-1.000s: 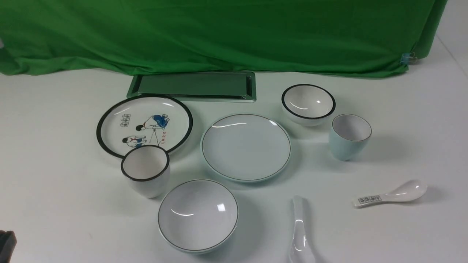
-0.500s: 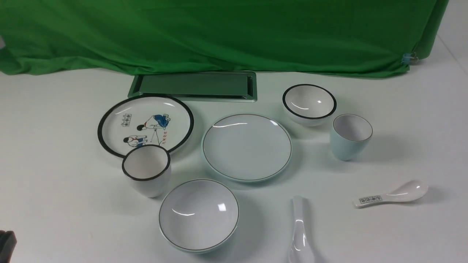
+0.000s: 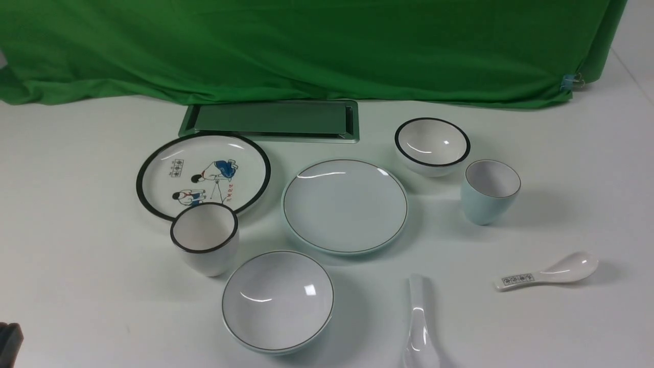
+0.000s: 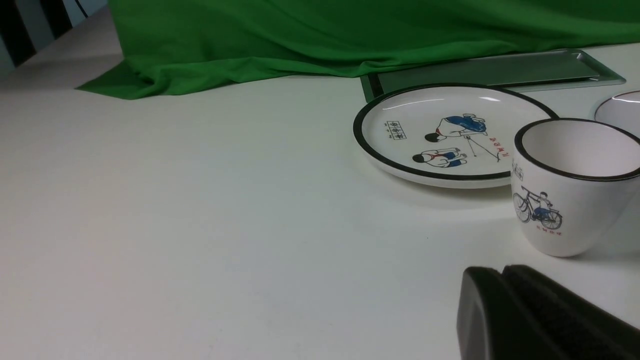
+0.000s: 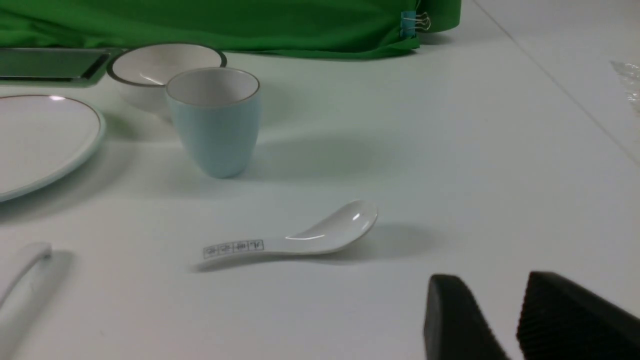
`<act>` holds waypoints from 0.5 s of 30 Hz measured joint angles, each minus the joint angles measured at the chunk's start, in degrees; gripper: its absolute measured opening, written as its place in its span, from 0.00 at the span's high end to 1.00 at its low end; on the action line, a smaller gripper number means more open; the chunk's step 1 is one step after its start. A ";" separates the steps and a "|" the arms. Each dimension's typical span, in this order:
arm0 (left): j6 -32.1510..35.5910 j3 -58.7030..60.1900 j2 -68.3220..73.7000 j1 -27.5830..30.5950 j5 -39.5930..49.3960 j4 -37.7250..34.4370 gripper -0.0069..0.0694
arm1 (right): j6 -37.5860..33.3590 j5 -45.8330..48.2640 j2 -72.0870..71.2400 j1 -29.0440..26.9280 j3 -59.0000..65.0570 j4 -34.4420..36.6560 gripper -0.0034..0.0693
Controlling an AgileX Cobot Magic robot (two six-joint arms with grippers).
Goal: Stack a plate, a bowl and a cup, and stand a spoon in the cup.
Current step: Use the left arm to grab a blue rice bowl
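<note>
Left wrist view: left gripper (image 4: 502,274), matte black fingers pressed together, clamped on nothing. Just ahead of it stands the black-rimmed cup (image 4: 570,185), white with a small bicycle print. Beyond that lies the cartoon plate (image 4: 450,135), glossy with a thick black rim. Smooth white table (image 4: 200,200)

Front view: the left gripper shows only as a black corner at the frame edge. Plate (image 3: 345,207): round, flat, glossy pale blue-white with a thin dark rim line, well ahead and to the right of that gripper. Bowl (image 3: 277,301): wide, same glaze and rim line, nearer the robot than the plate, just beside it, not touching. Cup (image 3: 489,191): pale blue, handleless, white inside, upright, right of the plate. Spoon (image 3: 419,327): plain glossy white ceramic, lying handle away from the robot, scoop end cut by the frame

Right wrist view: right gripper (image 5: 505,295), ribbed black fingers apart, well above the table. Ahead lies the patterned spoon (image 5: 295,237); the cup stands beyond it, with the black-rimmed bowl (image 5: 150,65) behind the cup
</note>
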 joint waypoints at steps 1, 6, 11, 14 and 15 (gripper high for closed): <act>0.00 0.00 0.00 0.00 0.00 0.00 0.95 | 0.00 0.00 0.00 0.00 0.00 0.00 0.62; 0.00 0.00 0.00 0.00 -0.05 0.00 0.95 | 1.47 0.00 0.00 0.00 0.00 0.00 0.62; -0.46 0.00 0.00 0.00 -2.99 -3.44 0.95 | 3.08 0.00 0.00 0.00 0.00 0.00 0.62; -2.30 0.00 0.00 0.00 -5.75 -8.06 0.95 | 5.42 -0.04 0.00 0.00 0.00 0.00 0.62; -3.21 0.00 0.00 0.00 -6.44 -9.77 0.95 | 7.55 -0.04 0.00 0.00 0.00 0.00 0.62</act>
